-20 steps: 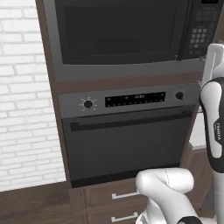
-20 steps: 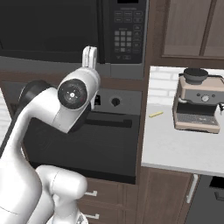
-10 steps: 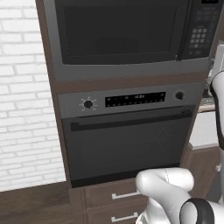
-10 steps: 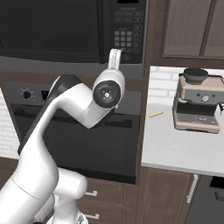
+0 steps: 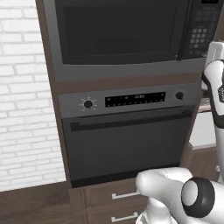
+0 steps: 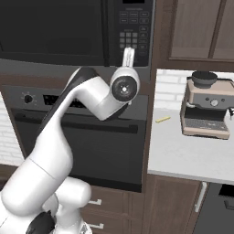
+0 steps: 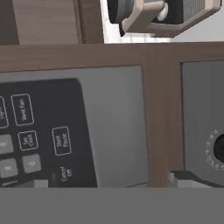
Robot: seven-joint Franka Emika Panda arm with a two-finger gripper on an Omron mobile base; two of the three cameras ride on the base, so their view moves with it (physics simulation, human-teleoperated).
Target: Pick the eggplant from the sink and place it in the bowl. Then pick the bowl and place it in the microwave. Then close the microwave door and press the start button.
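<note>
Arm raised at the microwave keypad, door closed.

The microwave [image 5: 127, 35] fills the top of the left base view, its door [image 5: 118, 30] flush with the front and the keypad [image 6: 134, 34] at top centre of the right base view. The gripper [image 6: 128, 57] points up just below the keypad, its jaws spread wide and holding nothing. The hand view, rolled sideways, has keypad buttons [image 7: 61, 141] at lower left and an oven knob [image 7: 218, 148] at the right edge. A coffee machine [image 6: 208, 105] stands on the counter [image 6: 183, 155] at right.
</note>
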